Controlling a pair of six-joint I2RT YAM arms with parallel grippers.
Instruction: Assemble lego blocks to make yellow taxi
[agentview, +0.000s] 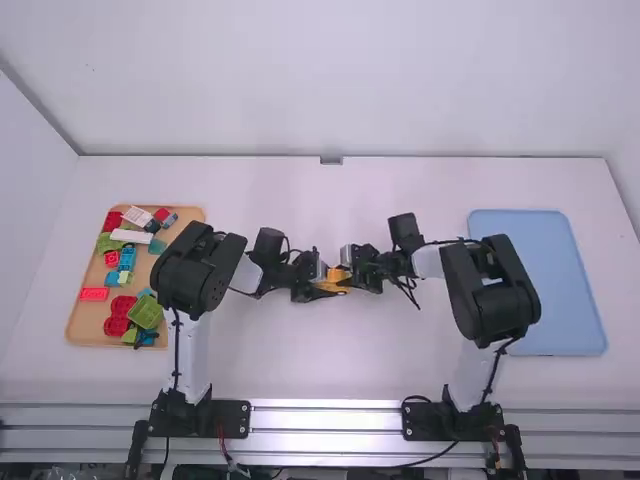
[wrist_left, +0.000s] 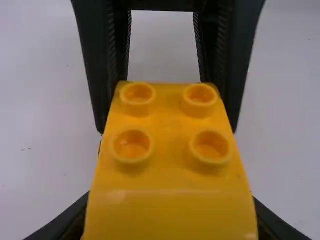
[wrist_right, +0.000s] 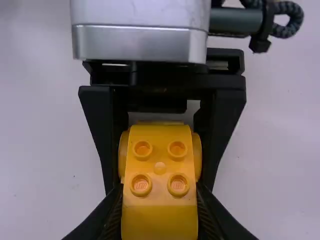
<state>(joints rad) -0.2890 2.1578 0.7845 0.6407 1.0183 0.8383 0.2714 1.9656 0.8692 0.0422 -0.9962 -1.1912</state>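
I have the yellow block (agentview: 336, 281) near the middle of the high view, above the worktop (agentview: 300, 360). My left tool (agentview: 319, 287) pinches it from one side, my right tool (agentview: 352, 276) from the other. In the right wrist view, rounded yellow parts (wrist_right: 196, 156) bulge beside its studded top; I can't tell whether they're joined.

I'd judge the build to be at the joining or handing-over stage, with the taxi unfinished or unreleased. What's left, I think, is seating any loose joint, letting go with one tool, and setting the taxi down, perhaps on the blue tray (agentview: 540, 285) at far right. The mixed blocks (agentview: 122, 306) on the orange tray (agentview: 84, 330), far left, look like spares.
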